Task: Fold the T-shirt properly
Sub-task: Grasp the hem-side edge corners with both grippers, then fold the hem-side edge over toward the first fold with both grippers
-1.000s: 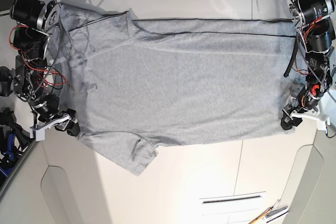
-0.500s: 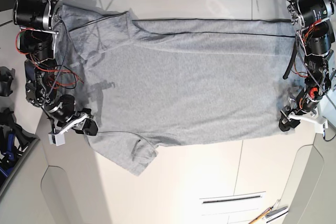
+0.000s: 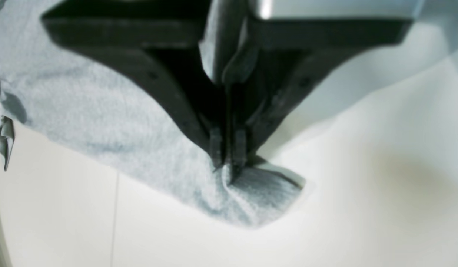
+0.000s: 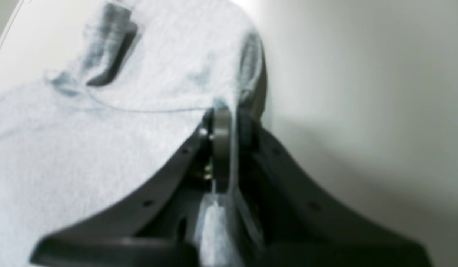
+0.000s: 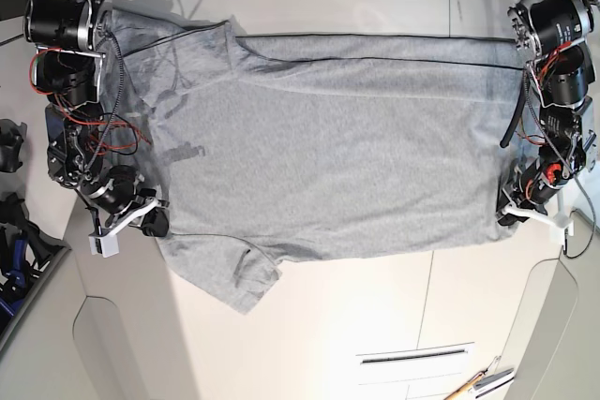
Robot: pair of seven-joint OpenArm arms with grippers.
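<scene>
T-shirt [image 5: 337, 147] spread flat over table [image 5: 375, 325], near corners clamped by left gripper [image 3: 228, 168] and right gripper [image 4: 229, 111]; risk of thin pinch slipping, or uneven pull wrinkling cloth.

T-shirt [image 5: 328, 147] spread flat on the table [image 5: 375, 325], between the two claws | right gripper [image 5: 155, 222] at its shoulder edge, near-side sleeve [image 5: 230, 274] just beside it | left gripper [image 5: 509, 219] at the near hem corner [image 3: 258, 196], cloth between its jaws | pens [image 5: 478, 383] well apart from the left claw, at the table's near edge
</scene>
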